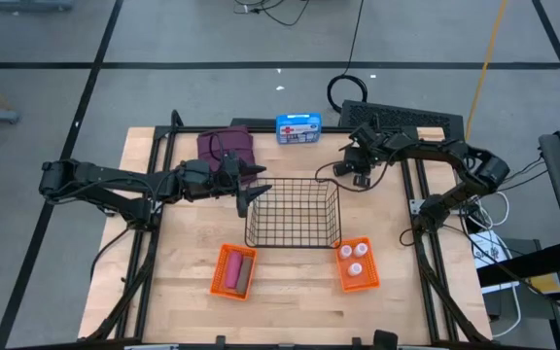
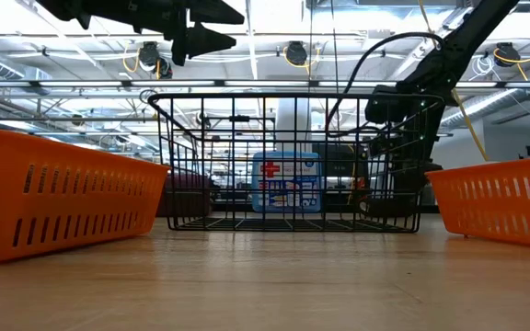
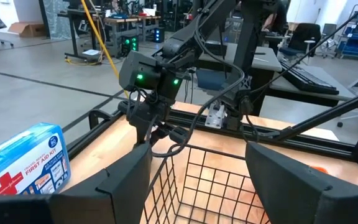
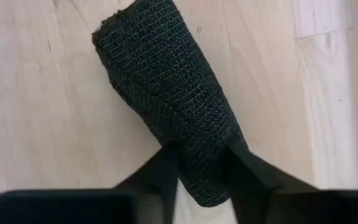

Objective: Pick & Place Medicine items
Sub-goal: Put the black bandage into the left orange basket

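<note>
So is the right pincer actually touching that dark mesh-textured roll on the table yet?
Touching. The right wrist view shows the right pincer with both fingers pressed against the sides of the dark mesh-textured cylindrical roll, no gap visible on either side.
</note>
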